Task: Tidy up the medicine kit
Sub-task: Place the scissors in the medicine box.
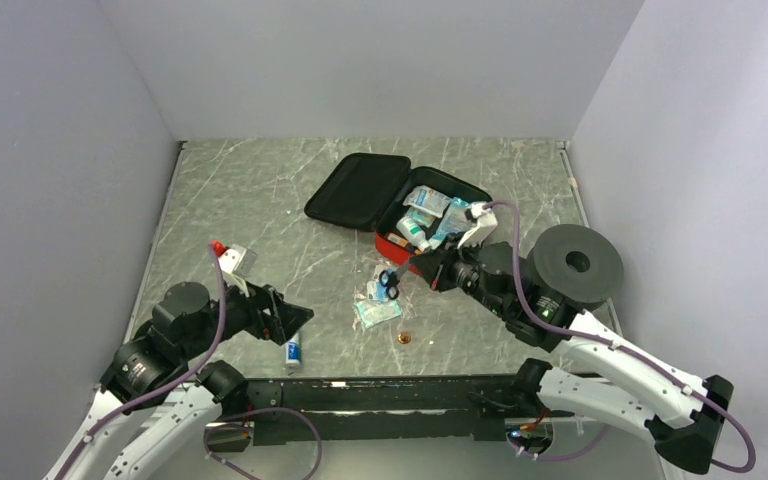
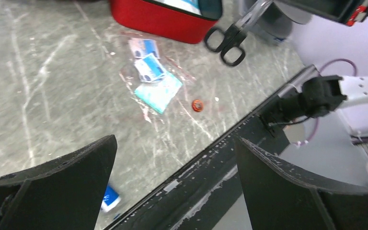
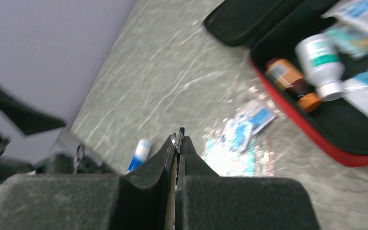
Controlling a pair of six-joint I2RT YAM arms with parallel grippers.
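The kit [image 1: 353,190] lies open toward the back middle of the table [image 1: 230,200], its black-lined lid flat to the left and its red tray to the right, filled with a white bottle [image 3: 322,60], a brown bottle [image 3: 290,79] and pouches. The right gripper [image 3: 177,141] sits just before the tray's near wall, clenched on the blades of the scissors [image 2: 226,39], whose black handles stick out to the left above the packets [image 2: 158,91]. These packets lie on the table between the kit and the near edge, with a small orange ring [image 2: 198,105] just nearer that edge. The left gripper [image 2: 175,143] is released, its jaws spread wide and holding nothing, at the near left by the black rail [image 1: 380,395] that runs along the table's front. A blue-and-white tube [image 1: 292,351] lies just beside it, close to the rail. Bare table stretches from the left gripper to the left wall and the back wall, and between the kit's lid and the left wall. On the right, the tray is well short of the table's right edge.
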